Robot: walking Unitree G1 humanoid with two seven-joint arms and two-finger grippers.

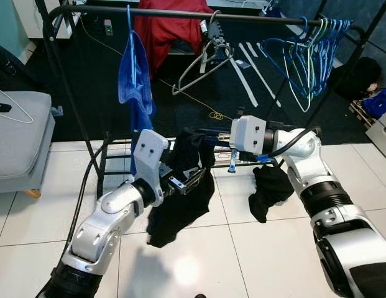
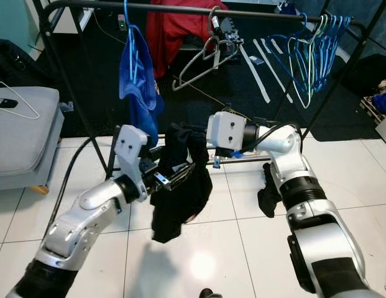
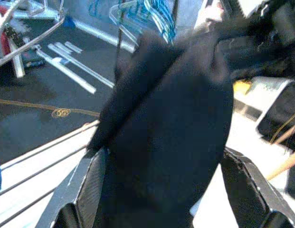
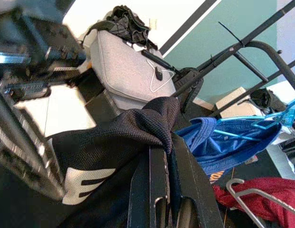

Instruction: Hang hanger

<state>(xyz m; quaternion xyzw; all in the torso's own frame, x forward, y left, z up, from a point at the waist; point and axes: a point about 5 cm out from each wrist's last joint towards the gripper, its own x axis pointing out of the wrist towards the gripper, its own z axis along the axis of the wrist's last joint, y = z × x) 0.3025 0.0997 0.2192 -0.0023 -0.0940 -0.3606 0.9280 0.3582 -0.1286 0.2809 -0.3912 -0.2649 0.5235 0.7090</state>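
Observation:
A black garment [image 1: 180, 205] hangs between my two grippers in front of a black clothes rack [image 1: 180, 12]. My right gripper [image 1: 202, 133] reaches in from the right at the garment's top and is shut on a fold of the black cloth [image 4: 152, 126]. A small blue circuit board sits just below that wrist. Lower down, my left gripper [image 1: 185, 179] is at the garment's middle. Its fingers [image 3: 90, 190] stand apart on either side of the cloth [image 3: 171, 133].
On the rail hang a blue cloth on a blue hanger [image 1: 135, 81], a grey hanger [image 1: 202, 65], a red garment [image 1: 168, 31] and several blue hangers [image 1: 317, 49]. Another black cloth [image 1: 270, 189] lies on the tiles. A grey seat [image 1: 18, 139] stands at the left.

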